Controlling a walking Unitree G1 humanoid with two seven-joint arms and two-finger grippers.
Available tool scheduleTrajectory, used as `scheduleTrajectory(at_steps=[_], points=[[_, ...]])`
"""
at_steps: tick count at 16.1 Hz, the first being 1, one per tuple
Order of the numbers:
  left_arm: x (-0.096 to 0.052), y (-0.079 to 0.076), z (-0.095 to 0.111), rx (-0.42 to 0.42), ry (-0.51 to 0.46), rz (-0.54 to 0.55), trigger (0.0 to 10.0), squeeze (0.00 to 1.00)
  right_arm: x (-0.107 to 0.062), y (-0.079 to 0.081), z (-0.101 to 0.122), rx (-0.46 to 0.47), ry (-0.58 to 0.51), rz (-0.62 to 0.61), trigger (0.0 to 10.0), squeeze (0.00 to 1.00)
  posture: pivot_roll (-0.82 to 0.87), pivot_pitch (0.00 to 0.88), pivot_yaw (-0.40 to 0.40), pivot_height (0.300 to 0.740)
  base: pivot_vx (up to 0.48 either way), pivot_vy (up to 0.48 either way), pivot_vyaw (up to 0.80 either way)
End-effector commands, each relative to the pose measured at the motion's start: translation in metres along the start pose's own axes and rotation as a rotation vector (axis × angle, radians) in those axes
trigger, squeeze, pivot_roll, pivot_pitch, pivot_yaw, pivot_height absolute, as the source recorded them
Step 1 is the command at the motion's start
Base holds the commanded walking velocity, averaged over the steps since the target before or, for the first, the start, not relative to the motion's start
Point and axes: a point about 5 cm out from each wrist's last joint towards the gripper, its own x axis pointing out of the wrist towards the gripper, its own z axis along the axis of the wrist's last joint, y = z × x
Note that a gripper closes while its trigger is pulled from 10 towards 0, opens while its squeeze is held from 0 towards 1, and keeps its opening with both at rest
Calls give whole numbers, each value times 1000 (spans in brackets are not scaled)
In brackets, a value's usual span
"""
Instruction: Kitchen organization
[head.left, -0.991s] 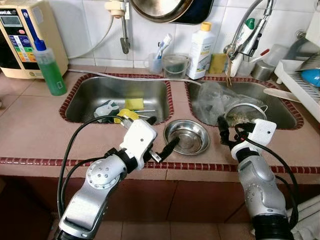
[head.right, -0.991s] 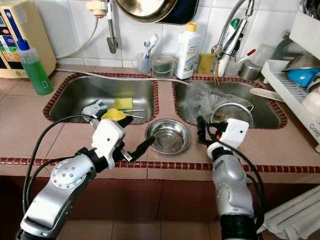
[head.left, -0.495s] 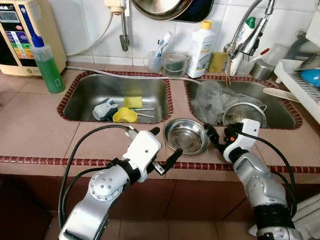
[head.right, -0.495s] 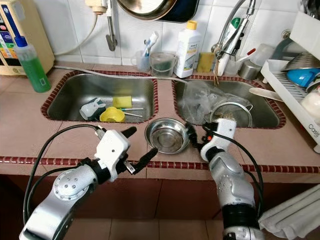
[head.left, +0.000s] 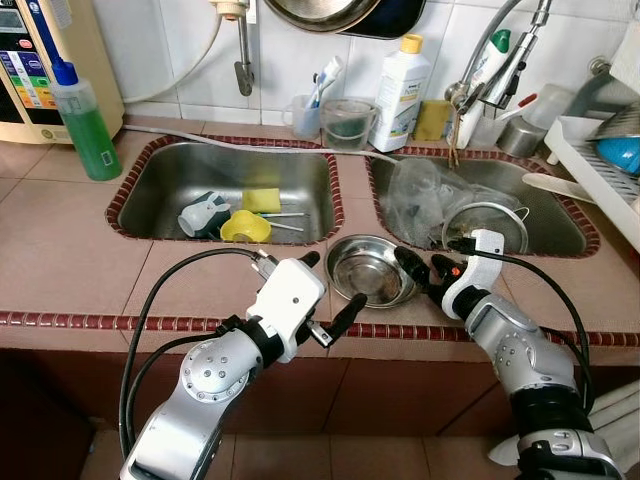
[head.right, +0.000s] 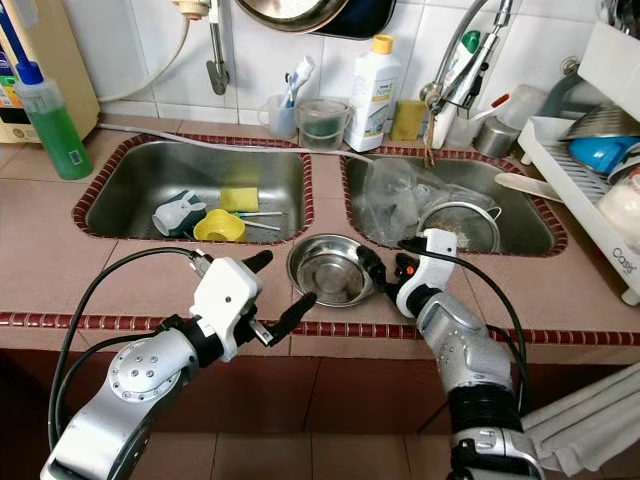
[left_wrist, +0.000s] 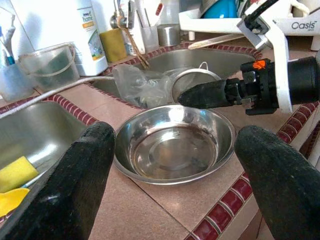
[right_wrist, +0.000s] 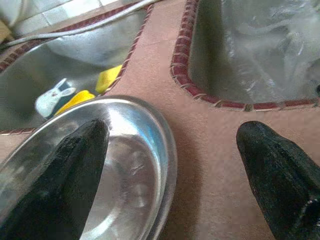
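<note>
Between sinks, steel bowl (head.left: 372, 270) upright, round

The robot has two shiny silver arms with round joints that have small screws in them, and thick black cables loop from each arm up to the wrist. Each wrist has a white blocky box, and from it stick two long black fingers that look rough and rounded at the tips, making the left gripper (head.left: 328, 283) and the right gripper (head.left: 420, 268). The right gripper has a small orange mark near the base of its fingers, and a black band sits between each white box and the silver arm.
</note>
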Motion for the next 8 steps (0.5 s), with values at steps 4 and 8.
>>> scheduleTrajectory(at_steps=[4, 8], points=[[0, -1, 7, 16, -18, 6, 10000, 0, 3, 2, 4, 82, 13, 51, 10000, 0, 73, 31, -94, 740, 0, 0, 0], [0, 1, 8, 17, -18, 13, 10000, 0, 7, 5, 9, 134, 13, 98, 3843, 0, 75, 41, -86, 740, 0, 0, 0]])
